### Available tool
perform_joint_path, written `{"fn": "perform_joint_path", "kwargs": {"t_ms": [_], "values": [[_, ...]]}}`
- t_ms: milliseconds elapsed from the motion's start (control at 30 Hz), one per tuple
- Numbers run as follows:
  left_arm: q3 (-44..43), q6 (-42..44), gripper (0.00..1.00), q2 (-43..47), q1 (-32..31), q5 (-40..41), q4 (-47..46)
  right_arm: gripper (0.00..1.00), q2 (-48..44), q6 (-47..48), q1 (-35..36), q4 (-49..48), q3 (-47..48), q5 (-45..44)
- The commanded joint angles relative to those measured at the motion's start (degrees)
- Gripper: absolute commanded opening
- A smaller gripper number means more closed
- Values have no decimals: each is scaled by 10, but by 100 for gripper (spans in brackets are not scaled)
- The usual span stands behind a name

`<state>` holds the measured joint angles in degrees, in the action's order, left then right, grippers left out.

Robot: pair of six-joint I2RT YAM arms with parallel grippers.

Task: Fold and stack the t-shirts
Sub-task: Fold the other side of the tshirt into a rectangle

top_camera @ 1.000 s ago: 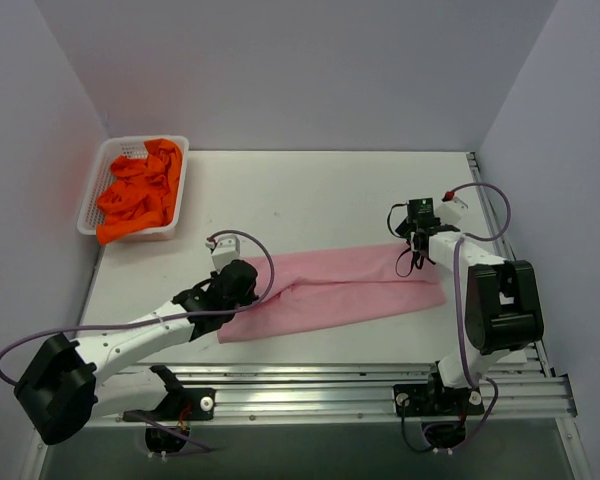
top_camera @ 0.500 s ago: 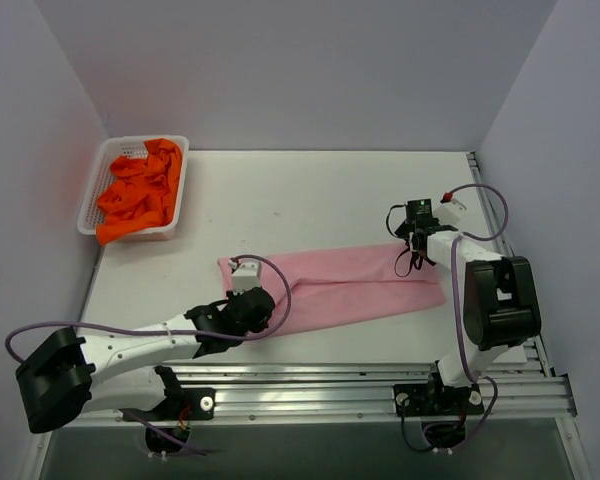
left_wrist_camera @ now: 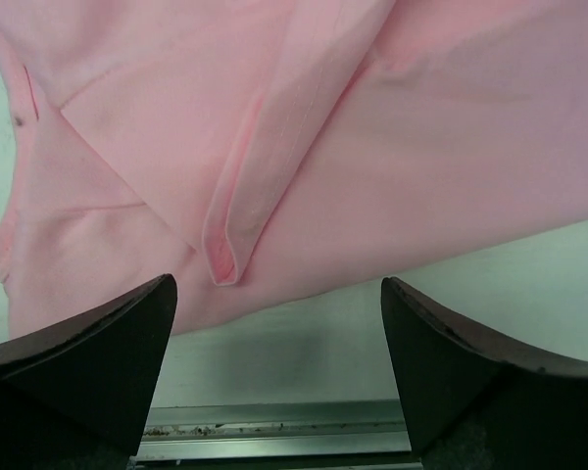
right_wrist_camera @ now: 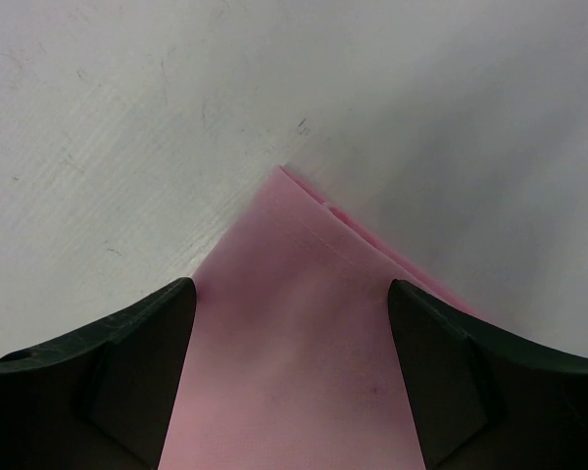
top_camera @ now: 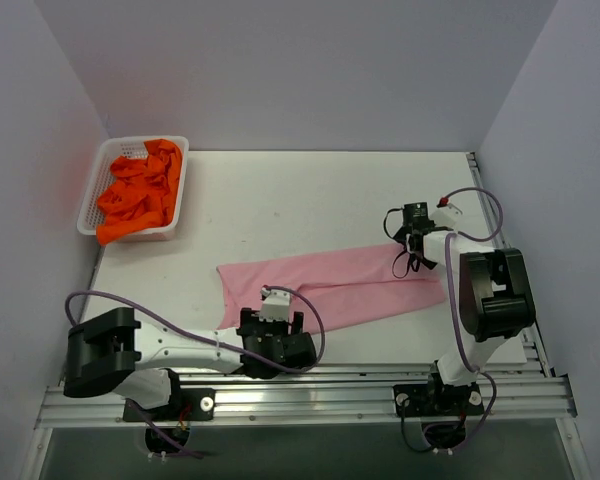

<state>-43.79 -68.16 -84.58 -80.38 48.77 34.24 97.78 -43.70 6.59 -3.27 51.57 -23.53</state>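
A light pink t-shirt (top_camera: 350, 280) lies as a long folded band across the near half of the white table (top_camera: 310, 200). My left gripper (top_camera: 278, 330) hovers open at the band's near edge; the left wrist view shows its open gripper (left_wrist_camera: 276, 294) over bare table, with a folded pink flap (left_wrist_camera: 225, 245) just beyond the fingertips. My right gripper (top_camera: 412, 238) is open above the shirt's far right corner (right_wrist_camera: 304, 206), its open gripper (right_wrist_camera: 292, 304) straddling the pink cloth. More t-shirts, bright orange (top_camera: 140, 190), lie heaped in a basket.
The white mesh basket (top_camera: 92, 200) stands at the table's far left corner. An aluminium rail (top_camera: 330, 385) runs along the near edge, right below my left gripper. Grey walls close in the back and both sides.
My left gripper has swung right and toward the near edge, then opened and let go of the pink shirt. The shirt's left end now lies creased, with a folded flap. The right arm barely moved.
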Motion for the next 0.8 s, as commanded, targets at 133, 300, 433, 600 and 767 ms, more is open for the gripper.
{"fn": "perform_joint_path", "kwargs": {"t_ms": [133,300,433,600,767], "values": [[21,183,94,191,100,-8,-128,75,16,-6,6,-2,23,-15],[92,282,96,244,252,-186,-294,75,22,-5,6,-7,26,-12],[130,288,99,212,338,-290,-397,75,28,-3,5,-7,29,-13],[150,293,100,137,368,-365,-521,75,28,-1,4,-6,28,-14],[158,287,93,94,373,-414,-579,75,24,2,4,-4,27,-18]]}}
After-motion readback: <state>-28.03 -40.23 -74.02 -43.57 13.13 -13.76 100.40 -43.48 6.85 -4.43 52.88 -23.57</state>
